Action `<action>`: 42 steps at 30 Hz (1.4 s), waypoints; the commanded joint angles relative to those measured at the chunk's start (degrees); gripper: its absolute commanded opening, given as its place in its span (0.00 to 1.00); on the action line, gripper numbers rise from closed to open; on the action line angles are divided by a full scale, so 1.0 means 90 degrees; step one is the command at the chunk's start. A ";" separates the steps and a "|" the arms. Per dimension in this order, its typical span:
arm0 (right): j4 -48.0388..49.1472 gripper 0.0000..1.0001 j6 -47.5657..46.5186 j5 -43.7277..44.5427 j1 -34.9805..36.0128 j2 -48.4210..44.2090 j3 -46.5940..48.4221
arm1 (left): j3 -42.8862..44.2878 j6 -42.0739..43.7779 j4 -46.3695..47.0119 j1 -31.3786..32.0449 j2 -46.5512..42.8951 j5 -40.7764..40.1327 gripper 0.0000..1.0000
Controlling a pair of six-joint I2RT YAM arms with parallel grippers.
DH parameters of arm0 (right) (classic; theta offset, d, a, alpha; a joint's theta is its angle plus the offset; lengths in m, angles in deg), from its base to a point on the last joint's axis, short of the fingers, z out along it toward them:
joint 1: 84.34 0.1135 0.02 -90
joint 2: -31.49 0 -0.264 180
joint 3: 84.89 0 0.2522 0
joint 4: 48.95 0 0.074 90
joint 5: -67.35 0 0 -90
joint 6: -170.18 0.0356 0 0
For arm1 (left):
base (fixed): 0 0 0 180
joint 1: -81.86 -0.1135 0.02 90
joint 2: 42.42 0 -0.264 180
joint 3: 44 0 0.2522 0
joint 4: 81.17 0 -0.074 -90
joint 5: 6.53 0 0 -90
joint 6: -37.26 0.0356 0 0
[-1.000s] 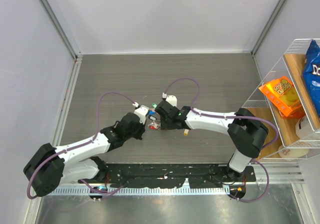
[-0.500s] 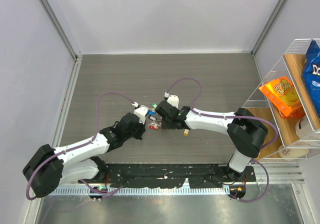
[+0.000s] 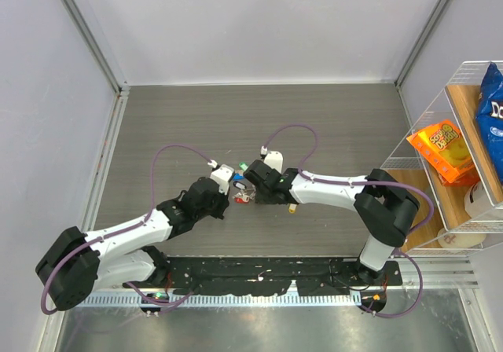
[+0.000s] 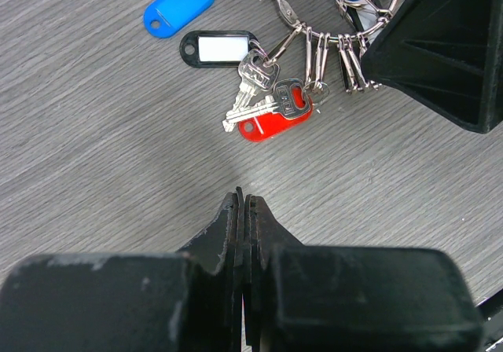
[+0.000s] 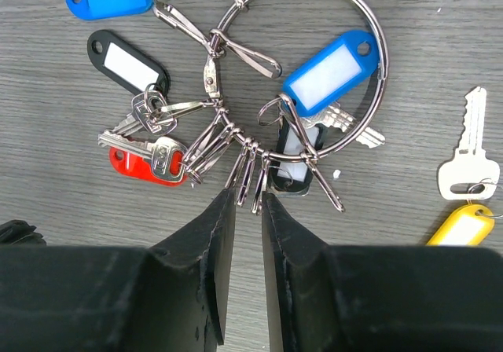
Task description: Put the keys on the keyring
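Right gripper (image 5: 248, 201): jaws a narrow slit apart, the end of a silver wire clip (image 5: 256, 181) in the gap, not visibly pinched. The round silver wire keyring (image 5: 383, 45) lies at 1 o'clock on the grey wood-grain surface (image 5: 63, 234), with a loose silver key with yellow tag (image 5: 465, 175) at 3 o'clock. Left gripper (image 4: 242, 204) is closed and empty. The white wire rack (image 3: 465, 64) (3 o'clock in the overhead view) holds an orange packet (image 3: 442, 152) and a blue bag (image 3: 491, 104).
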 commanded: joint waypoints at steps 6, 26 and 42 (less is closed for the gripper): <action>0.0000 0.26 0.0238 0.0288 0.0009 0.0073 -0.0054 | 0.0011 -0.0067 0.0349 -0.0040 -0.0018 0.0046 0.00; 0.0020 0.22 0.0375 0.0259 0.0009 0.0278 -0.0200 | 0.0021 -0.0057 0.0349 -0.0040 0.0021 0.0046 0.00; 0.0059 0.06 -0.0355 0.0055 0.0009 -0.1088 -0.0542 | -0.0115 -0.0087 0.0573 -0.0040 -0.0281 0.0250 0.00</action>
